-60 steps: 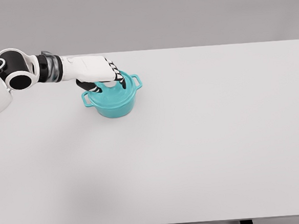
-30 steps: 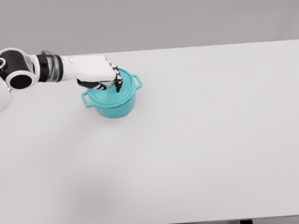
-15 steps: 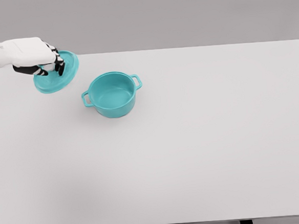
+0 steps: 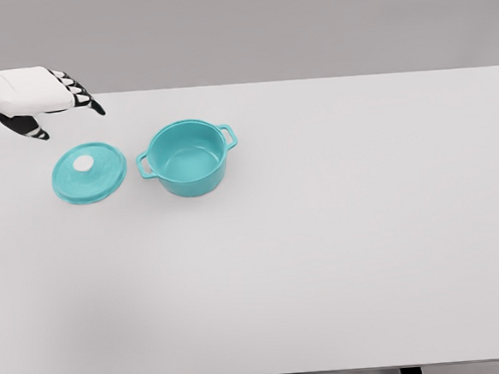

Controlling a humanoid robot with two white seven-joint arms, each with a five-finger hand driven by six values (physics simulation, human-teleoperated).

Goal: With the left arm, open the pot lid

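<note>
Now released: lid (image 4: 89, 172) flat on table (image 4: 339, 249), knob up, just left of open pot (image 4: 187, 157), no longer gripped; left hand (image 4: 31, 95) above and apart, fingers spread, empty; task judged complete, arm withdrawal only remaining.

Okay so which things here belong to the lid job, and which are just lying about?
Part of the job:
teal pot, open
lid, flat on the table left of the pot
left hand, open above the lid

Lying about:
nothing; only the white table

Lid (image 4: 89, 172) lies beside open pot (image 4: 187, 158); left hand (image 4: 33, 95) above, empty.
</note>
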